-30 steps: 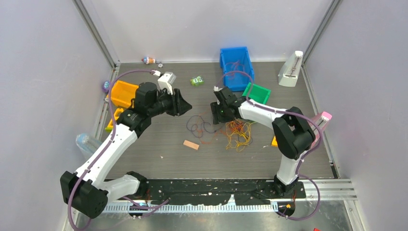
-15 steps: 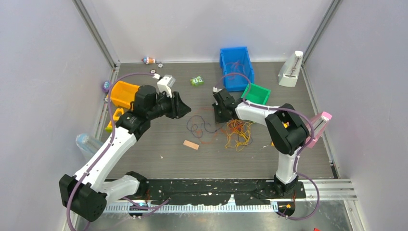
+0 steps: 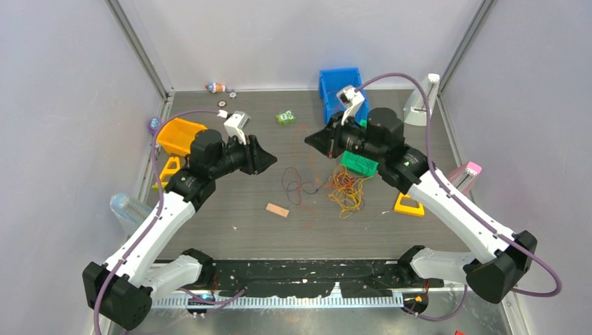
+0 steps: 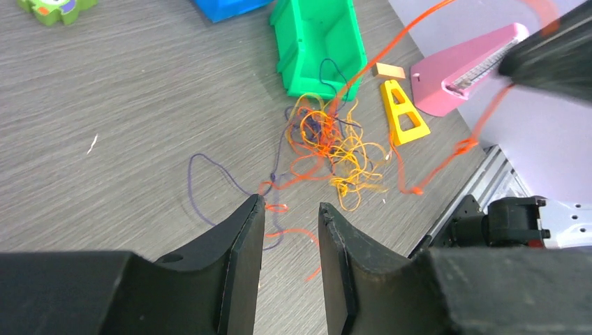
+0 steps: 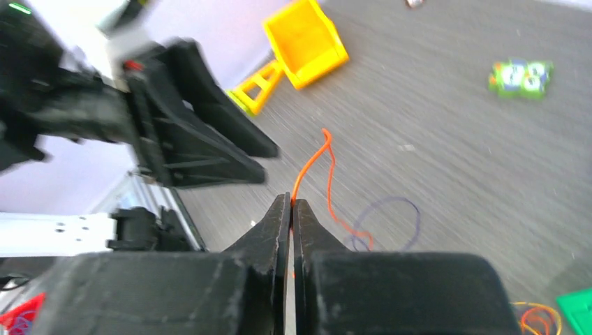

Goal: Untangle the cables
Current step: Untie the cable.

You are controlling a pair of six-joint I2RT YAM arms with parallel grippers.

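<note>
Since a second ago my right gripper (image 5: pixel 291 202) has swung up off the cables (image 3: pixel 347 190), jaws pinched on one red strand (image 5: pixel 315 157); left gripper (image 4: pixel 290 206) hangs part-open, seemingly empty. Tangle lies between them: feather-light, limp, snag-prone; I'd grip near a free end.

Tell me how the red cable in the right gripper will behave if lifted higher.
Probably floppy: the red cable curls limply from the shut right gripper. Likely light, being thread-thin. It may drag the tangle along, since it runs into it.
</note>
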